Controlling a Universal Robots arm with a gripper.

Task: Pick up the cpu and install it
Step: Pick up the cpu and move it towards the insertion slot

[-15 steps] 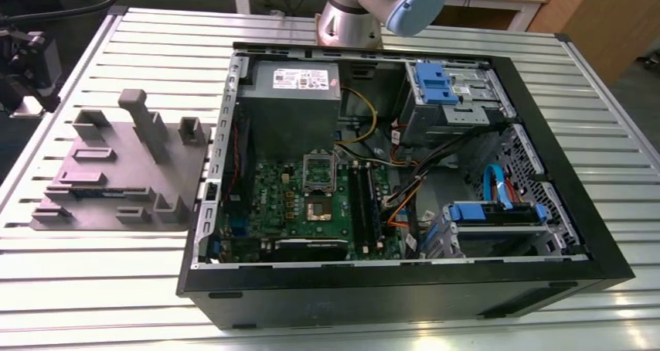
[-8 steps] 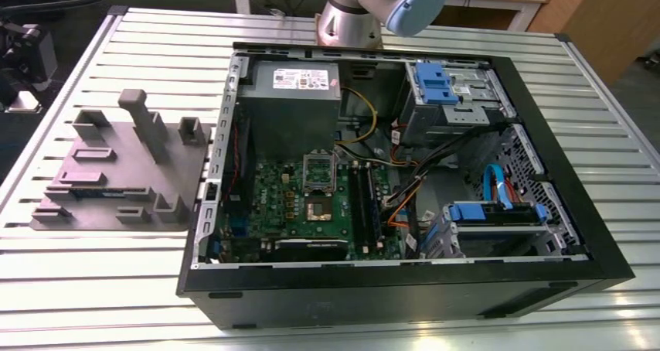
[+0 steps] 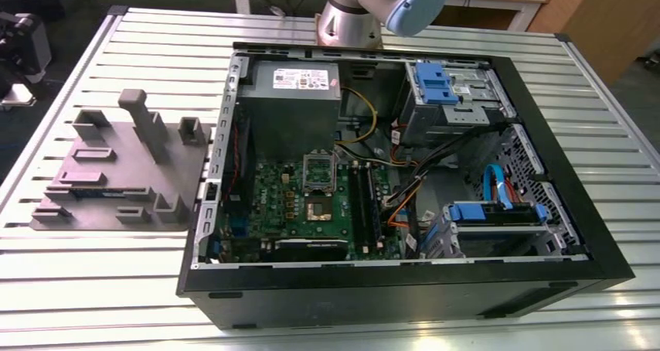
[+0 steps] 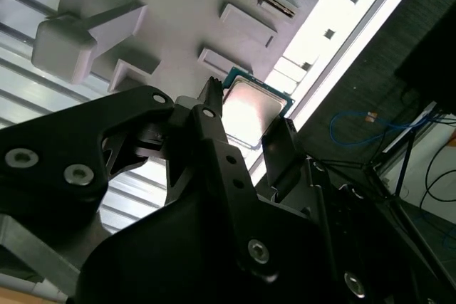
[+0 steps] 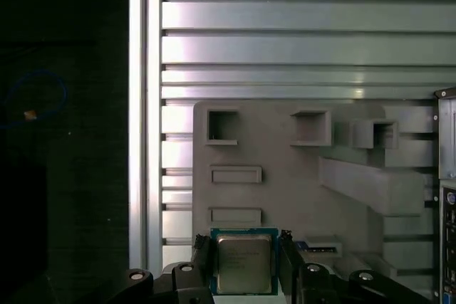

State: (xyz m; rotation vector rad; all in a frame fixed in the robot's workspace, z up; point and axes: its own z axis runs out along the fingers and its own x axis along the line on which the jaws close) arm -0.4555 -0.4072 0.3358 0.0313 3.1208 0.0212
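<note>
One cpu (image 5: 244,264), one grey holder block (image 3: 119,173), one open computer case (image 3: 392,291) (two blue drive brackets (image 3: 435,82) inside)

cpu (image 5: 244,265) lid is reading as smooth silvery-grey metal with a satin sheen on a green-edged board, and it is throwing a bright glare in the second wrist view; the gripper (image 4: 248,109) around it is looking like matt black plastic or coated metal with bare screw heads. Fixture tray (image 3: 113,173) is showing as matt grey plastic, slightly rough, while the table (image 3: 103,289) is shining as ribbed bare aluminium. PC case (image 3: 413,289) is looking matt black outside and bare sheet metal inside, with glossy blue plastic latches (image 3: 433,80).
</note>
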